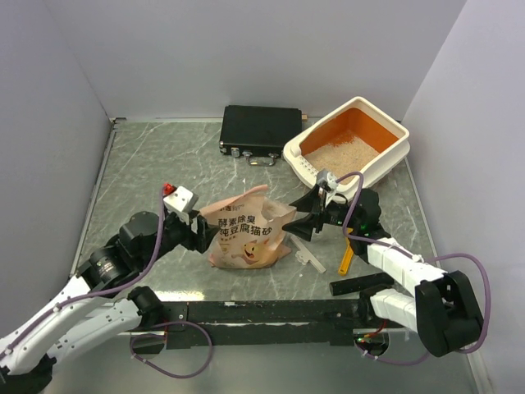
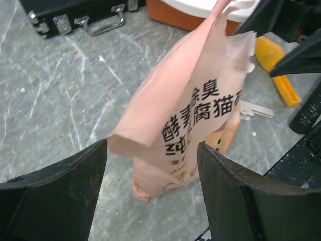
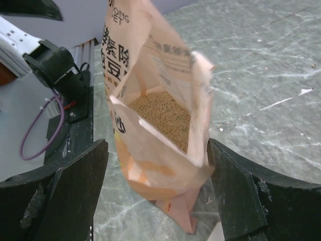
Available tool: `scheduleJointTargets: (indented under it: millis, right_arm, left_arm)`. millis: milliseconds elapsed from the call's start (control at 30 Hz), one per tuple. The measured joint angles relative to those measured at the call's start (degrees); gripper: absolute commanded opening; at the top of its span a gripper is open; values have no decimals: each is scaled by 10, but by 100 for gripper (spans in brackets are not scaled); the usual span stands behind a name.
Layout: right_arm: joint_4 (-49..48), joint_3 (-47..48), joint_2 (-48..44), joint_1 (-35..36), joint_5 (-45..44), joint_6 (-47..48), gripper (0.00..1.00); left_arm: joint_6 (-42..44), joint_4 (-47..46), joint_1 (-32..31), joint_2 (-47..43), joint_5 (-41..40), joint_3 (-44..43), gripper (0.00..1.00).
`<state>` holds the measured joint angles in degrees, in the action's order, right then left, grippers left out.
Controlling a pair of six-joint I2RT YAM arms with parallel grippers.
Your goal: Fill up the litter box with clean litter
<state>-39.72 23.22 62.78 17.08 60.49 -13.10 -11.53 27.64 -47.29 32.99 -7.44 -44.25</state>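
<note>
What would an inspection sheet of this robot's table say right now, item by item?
Surface: grey marbled table, a few stray specks.
Job's things: litter box at the far right, a shallow layer of clean litter inside; more litter sits in the open litter bag at the centre.
Clutter: black case, yellow scoop, white flat strip.
Grippers: left gripper and right gripper both open, fingers on either side of the bag, not gripping it.
Cables: purple cables loop from both arms.
Surroundings: plain pale walls on three sides.
</note>
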Motion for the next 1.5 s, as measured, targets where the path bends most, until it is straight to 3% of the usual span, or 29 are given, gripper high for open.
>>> scheduleJointTargets:
  millis: [200,400,733,867,1100,1200,1333,1500]
  right_arm:
    - [-45,-2,14,0,7,-29,86]
    - [-70,-9,15,5,7,-40,86]
    - [-91,-25,17,7,7,-44,84]
    - [-119,-33,26,7,8,-54,79]
    - [-161,-37,65,7,19,-74,66]
    - [-174,-37,76,7,24,-79,58]
    - [-187,-37,91,7,29,-85,39]
    - [-195,-36,101,7,32,-85,39]
  left_arm:
    - [-2,1,59,-23,10,29,76]
    - [-2,-15,75,-23,37,36,77]
    - [8,-93,144,13,189,74,75]
    - [17,-121,190,32,247,75,57]
    - [28,-168,254,60,355,94,42]
    - [29,-181,260,69,386,94,34]
    - [28,-185,262,70,411,94,24]
    - [29,-186,262,55,424,104,18]
